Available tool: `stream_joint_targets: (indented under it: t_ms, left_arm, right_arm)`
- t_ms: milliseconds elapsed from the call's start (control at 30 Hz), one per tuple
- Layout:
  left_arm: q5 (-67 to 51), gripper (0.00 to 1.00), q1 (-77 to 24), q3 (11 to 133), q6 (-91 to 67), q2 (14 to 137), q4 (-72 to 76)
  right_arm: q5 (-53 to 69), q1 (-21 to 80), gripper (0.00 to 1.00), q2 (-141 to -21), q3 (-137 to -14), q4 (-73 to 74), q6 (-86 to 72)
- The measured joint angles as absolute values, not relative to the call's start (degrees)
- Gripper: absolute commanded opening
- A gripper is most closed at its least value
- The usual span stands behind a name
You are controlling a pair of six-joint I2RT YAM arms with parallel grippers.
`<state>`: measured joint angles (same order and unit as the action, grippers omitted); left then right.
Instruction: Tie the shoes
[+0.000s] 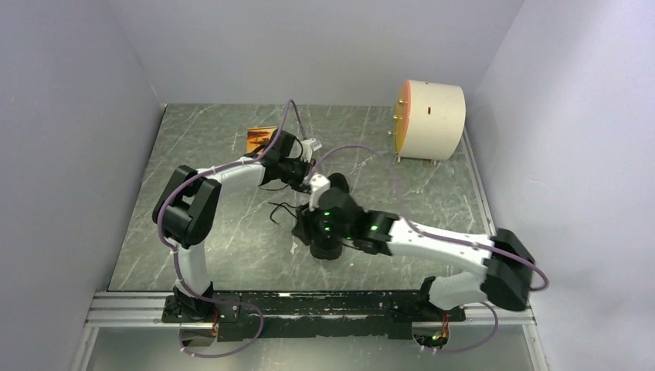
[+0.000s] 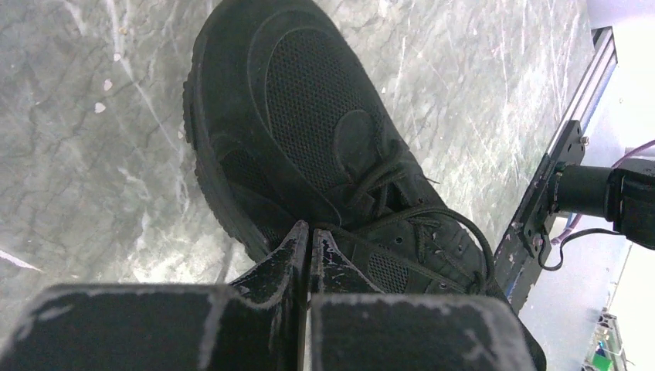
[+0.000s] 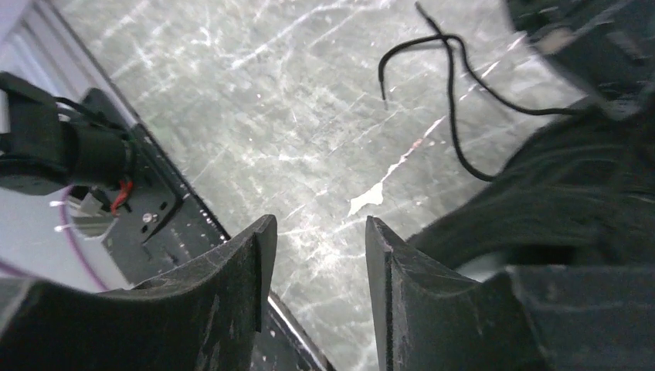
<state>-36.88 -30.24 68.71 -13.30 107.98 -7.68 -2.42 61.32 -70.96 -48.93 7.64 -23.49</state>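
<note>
So the black shoe (image 2: 309, 116) is lying on the table (image 3: 255, 93) roughly mid-way out, right under where both wrists meet, toe pointing away from the arms' bases. The laces aren't tied at all. One loose lace (image 3: 382, 81) trails off onto the table beside the shoe, and a slack loop sits over the eyelets.

The left gripper (image 2: 309, 241) has its fingers pressed together right at the edge of the shoe by the eyelets. It might be pinching a lace strand, but honestly I can't tell from here. The right gripper (image 3: 317, 232) has its fingers spread with nothing between them, and it hovers over bare table just beside the shoe.

If I were driving, I'd say the job now is getting that free end picked up. I'd slide the right fingers over to the loose end and come down so the lace runs across the gap, not along it. Then I'd grab a bit back from the tip so it can't slip out. Thin lace on a flat table is a pain, so go low and close slowly. The left shouldn't tug until both ends are held, or the shoe could skid.
</note>
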Motion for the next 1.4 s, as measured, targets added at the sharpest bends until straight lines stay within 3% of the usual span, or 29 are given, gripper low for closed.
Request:
stream_joint_targets:
  t_ms: [367, 633, 1000, 1133, 1333, 1400]
  left_arm:
    - [-37.36, 0.05, -29.5, 71.64, -12.86, 109.8, -13.19]
    - [-37.47, 0.05, -29.26, 71.5, -12.58, 109.8, -14.17]
    - [-38.52, 0.05, -28.03, 71.02, -11.09, 109.78, -16.1]
    - [-39.27, 0.05, -27.55, 70.46, -10.87, 109.8, -16.64]
    - [-39.48, 0.05, -27.44, 70.46, -10.41, 109.78, -17.15]
    - [-39.48, 0.05, -27.44, 70.46, -10.33, 109.78, -17.26]
  right_arm:
    - [-14.55, 68.86, 0.55, -100.22, -61.84, 0.21, -24.01]
    - [-20.69, 68.79, 0.59, -108.44, -64.64, -5.13, -21.82]
    - [-23.16, 67.26, 0.58, -115.74, -66.78, -11.44, -18.04]
    - [-23.51, 66.98, 0.41, -118.54, -67.88, -13.65, -16.78]
    - [-24.23, 66.98, 0.0, -118.67, -67.42, -14.85, -16.01]
    - [-24.38, 66.96, 0.0, -117.69, -66.26, -14.76, -16.14]
